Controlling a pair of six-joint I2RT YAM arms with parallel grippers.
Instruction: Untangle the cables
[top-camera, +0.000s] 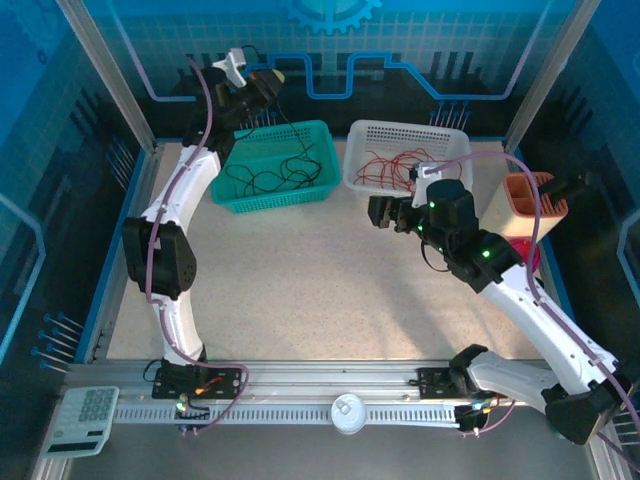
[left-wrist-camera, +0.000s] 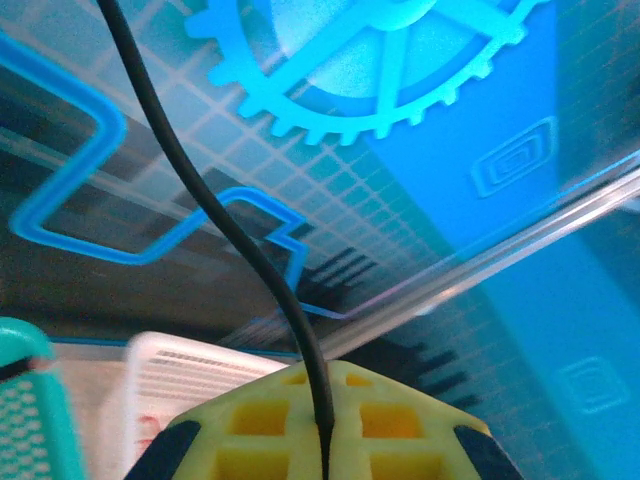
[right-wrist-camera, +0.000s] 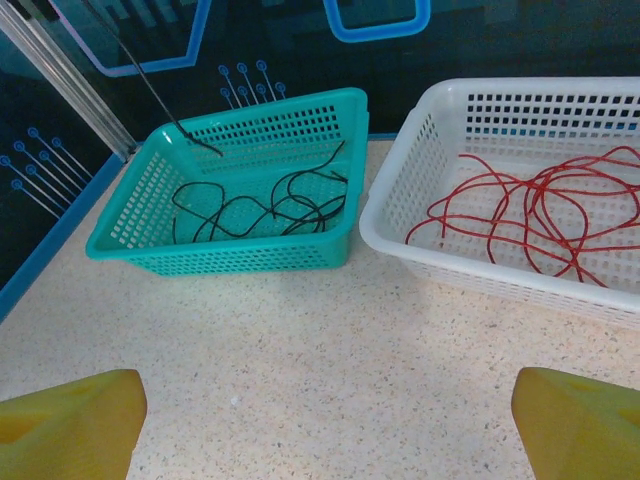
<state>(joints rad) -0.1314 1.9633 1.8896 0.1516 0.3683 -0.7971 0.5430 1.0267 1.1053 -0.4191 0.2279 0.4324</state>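
Note:
Black cables (top-camera: 275, 175) lie curled in the teal basket (top-camera: 232, 196). My left gripper (top-camera: 262, 85) is raised high behind that basket, shut on one black cable (left-wrist-camera: 210, 205) that hangs down into it. In the left wrist view the yellow fingertips (left-wrist-camera: 390, 400) are pressed together around the cable. Red cables (top-camera: 395, 165) lie looped in the white basket (top-camera: 450, 135). My right gripper (top-camera: 385, 213) hovers over the table in front of the white basket, open and holding nothing. Its wrist view shows black cables (right-wrist-camera: 250, 205), red cables (right-wrist-camera: 530, 210) and the gripper (right-wrist-camera: 325, 430) over bare tabletop.
A salmon container (top-camera: 525, 205) stands at the right edge beside the right arm, with something red (top-camera: 525, 262) below it. A calculator (top-camera: 85, 420) and a white round object (top-camera: 347, 412) sit on the front rail. Glass walls enclose the table.

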